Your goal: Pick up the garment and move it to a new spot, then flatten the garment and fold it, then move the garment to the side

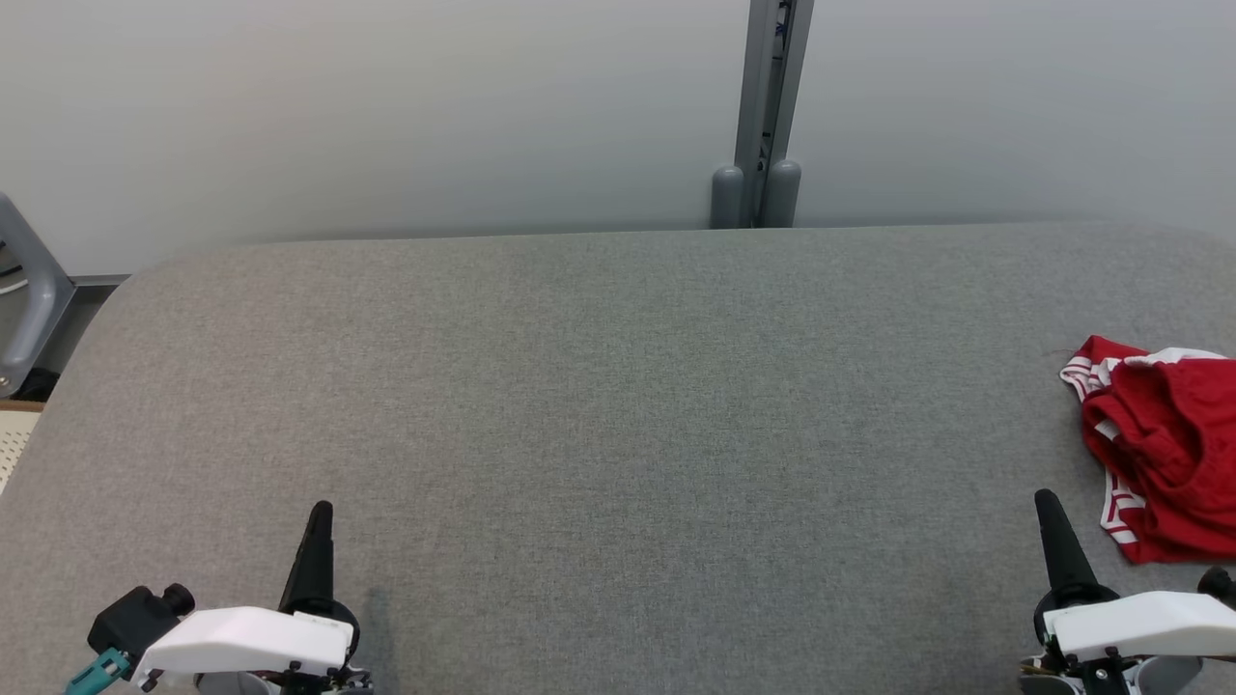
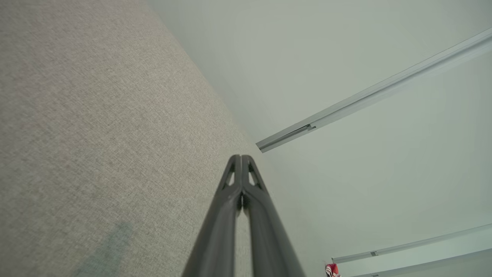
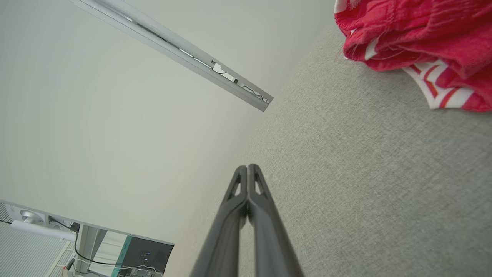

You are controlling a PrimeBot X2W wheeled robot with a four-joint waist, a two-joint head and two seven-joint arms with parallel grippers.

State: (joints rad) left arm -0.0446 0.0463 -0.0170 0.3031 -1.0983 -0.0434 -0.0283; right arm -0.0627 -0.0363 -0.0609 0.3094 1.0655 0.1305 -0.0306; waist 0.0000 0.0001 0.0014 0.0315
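The garment (image 1: 1168, 439) is red with white striped trim and lies crumpled at the right edge of the grey fabric table (image 1: 618, 405). It fills the upper right of the right wrist view (image 3: 419, 34) and appears as a tiny red speck low in the left wrist view (image 2: 331, 270). My right gripper (image 1: 1046, 502) sits at the lower right, shut and empty, just left of the garment and apart from it; its fingertips (image 3: 248, 167) meet. At the lower left my left gripper (image 1: 322, 510) is shut too, holding nothing, fingertips (image 2: 241, 157) pressed together.
A pale wall with a grey vertical post (image 1: 768, 116) stands behind the table's far edge. A grey chair part (image 1: 24, 299) shows beyond the left edge. Wide bare fabric spans the middle between both grippers.
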